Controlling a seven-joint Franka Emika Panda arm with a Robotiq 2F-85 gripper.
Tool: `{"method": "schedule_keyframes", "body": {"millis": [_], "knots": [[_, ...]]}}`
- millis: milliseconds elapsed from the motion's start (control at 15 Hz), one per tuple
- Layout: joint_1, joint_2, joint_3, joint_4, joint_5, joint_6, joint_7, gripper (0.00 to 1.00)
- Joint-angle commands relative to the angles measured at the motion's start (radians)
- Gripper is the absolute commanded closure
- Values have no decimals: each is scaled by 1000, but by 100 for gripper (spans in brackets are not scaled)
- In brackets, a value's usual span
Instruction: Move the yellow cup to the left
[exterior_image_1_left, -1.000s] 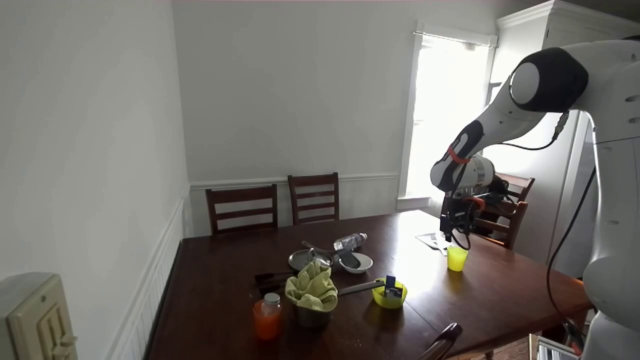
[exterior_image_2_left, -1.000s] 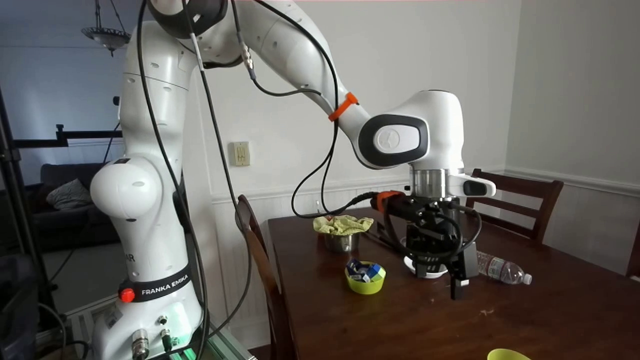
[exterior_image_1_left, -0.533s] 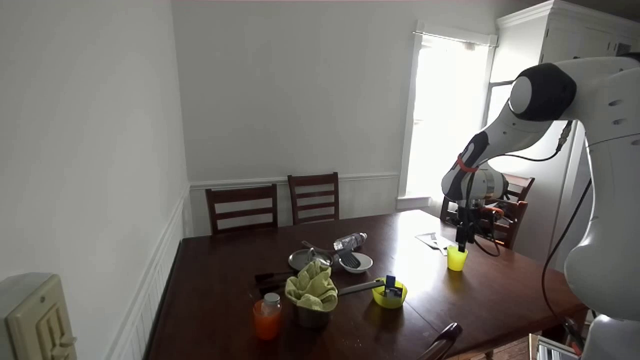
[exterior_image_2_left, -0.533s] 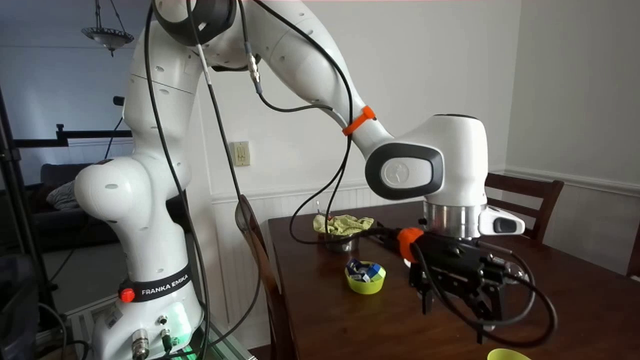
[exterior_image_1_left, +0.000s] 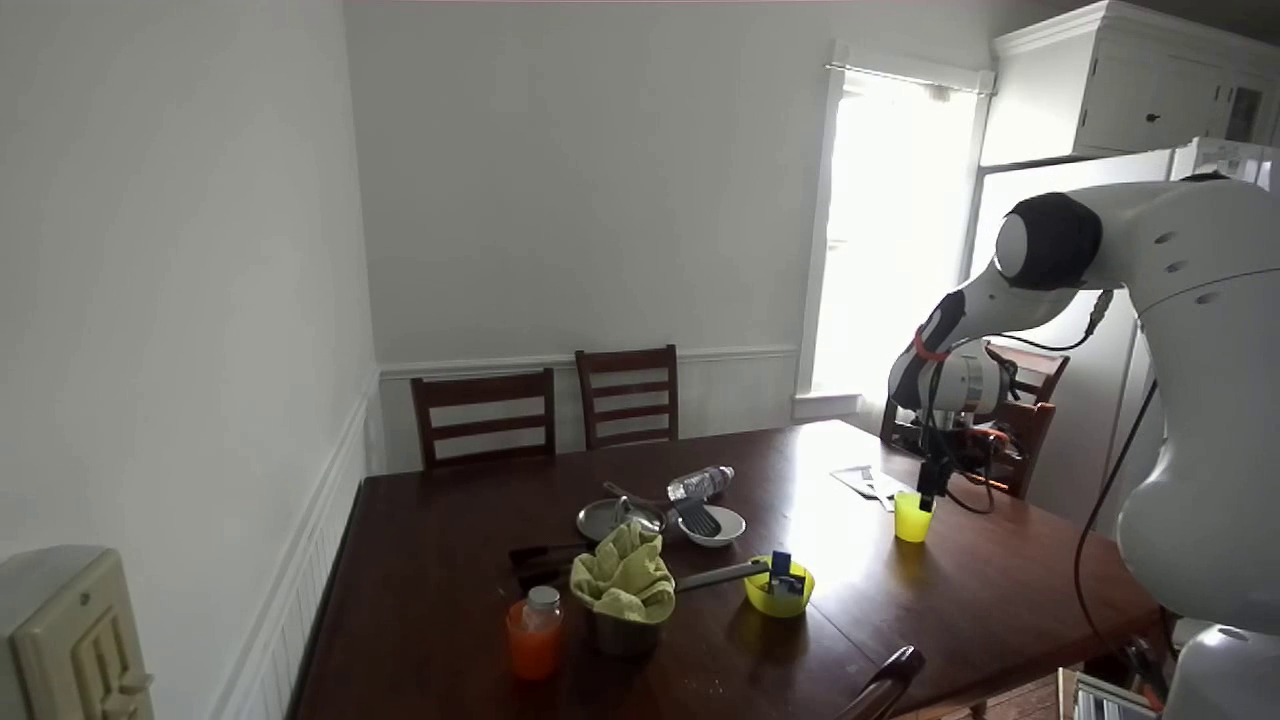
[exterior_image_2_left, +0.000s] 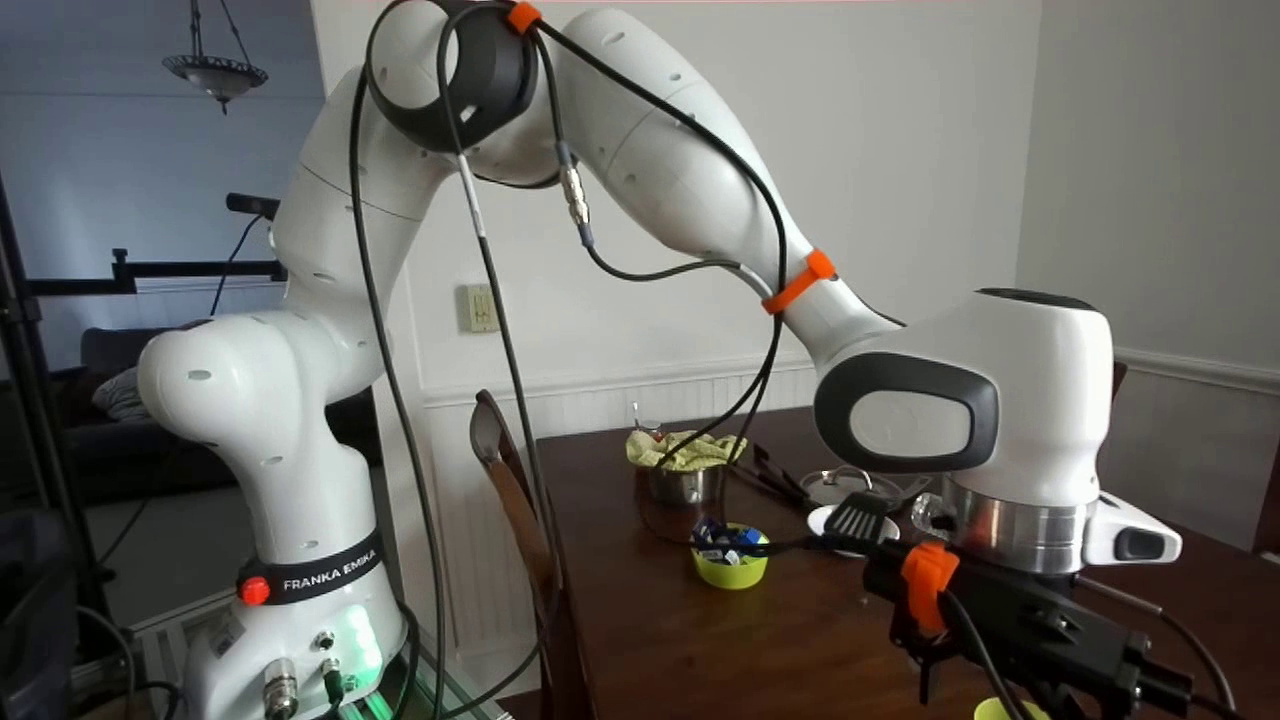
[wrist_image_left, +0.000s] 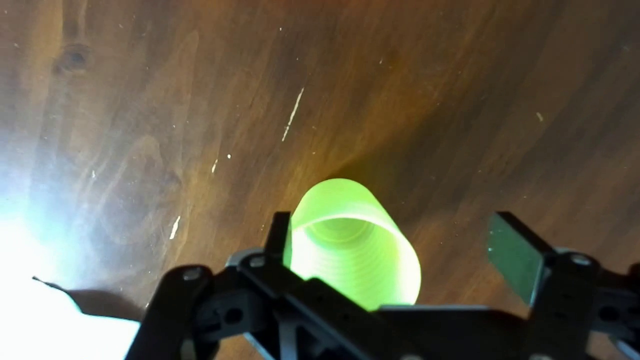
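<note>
Fingers (wrist_image_left: 515, 257) stood wide apart, gripping nothing; the yellow cup (wrist_image_left: 354, 245) seemed light, slightly flexible, best pinched across its sides.

Your gripper (wrist_image_left: 397, 247) is black, one pad (wrist_image_left: 515, 262) grey-green. In the wrist view you see the yellow cup (wrist_image_left: 350, 240) between its jaws, bright lime, faintly ringed inside. Beneath your gripper, the table (wrist_image_left: 225, 105) is brown, streaked with grain and pale scratches. Well apart from the gripper, the cloth (exterior_image_1_left: 623, 580) is pale green, the tumbler (exterior_image_1_left: 533, 650) orange.
</note>
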Motion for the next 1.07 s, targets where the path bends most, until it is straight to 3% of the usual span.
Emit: {"method": "schedule_keyframes", "body": {"millis": [0,67,133,333,667,867,1000], "knots": [[-16,66,33,99,15,-48,17,3],[-13,71,37,103,10,-48,23,7],[-8,81,40,116,4,-53,29,21],[-3,84,45,114,-5,-43,29,46],[20,74,30,89,-26,-15,51,81],[40,48,12,59,-45,6,86,99],[68,31,-11,27,-74,34,134,100]]}}
